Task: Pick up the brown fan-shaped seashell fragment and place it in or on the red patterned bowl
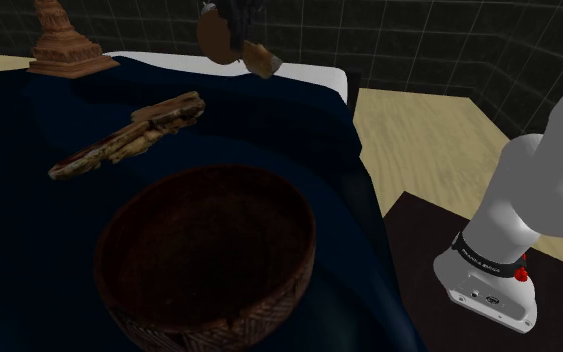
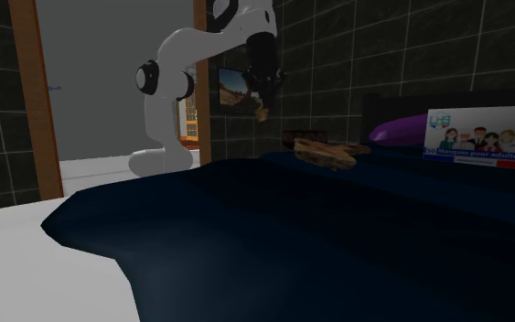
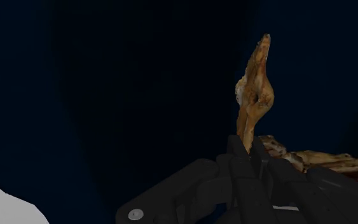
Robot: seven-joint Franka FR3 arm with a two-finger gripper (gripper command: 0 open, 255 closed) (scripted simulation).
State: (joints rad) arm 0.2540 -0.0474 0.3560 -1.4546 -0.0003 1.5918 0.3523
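In the shoulder view, a brown carved tiered ornament (image 1: 62, 45) stood at the far left corner of a dark blue bedcover (image 1: 299, 140). To its right and nearer the camera lay a long, rough brown piece (image 1: 129, 136), flat on the cover and running diagonally. Nearer still sat the red-brown patterned bowl (image 1: 119, 225), upright, its mouth open upward. The long piece lay between the ornament and the bowl, touching neither.

Further right, at the top of that view, the black gripper (image 1: 241, 30) hung above the cover's far edge. It was clamped on the brown shell fragment (image 1: 260, 59), which was lifted off the cover and well apart from the bowl. In the wrist view the fingers (image 3: 234, 159) pinched the fragment's (image 3: 255, 95) lower end, and it stuck out past their tips, seen edge-on. The long piece (image 3: 317, 159) lay on the cover beyond it.

At the shoulder view's right stood the white arm (image 1: 539, 180) on its dark stand (image 1: 419, 225), over a light wooden floor (image 1: 419, 125).

In the second exterior view, a brown door frame (image 2: 40, 91) stood at the left. Then came the arm (image 2: 177, 55), the gripper (image 2: 264, 87) holding the fragment (image 2: 262, 113) above the bed, a purple cushion (image 2: 394, 130) and a printed box (image 2: 484, 135).
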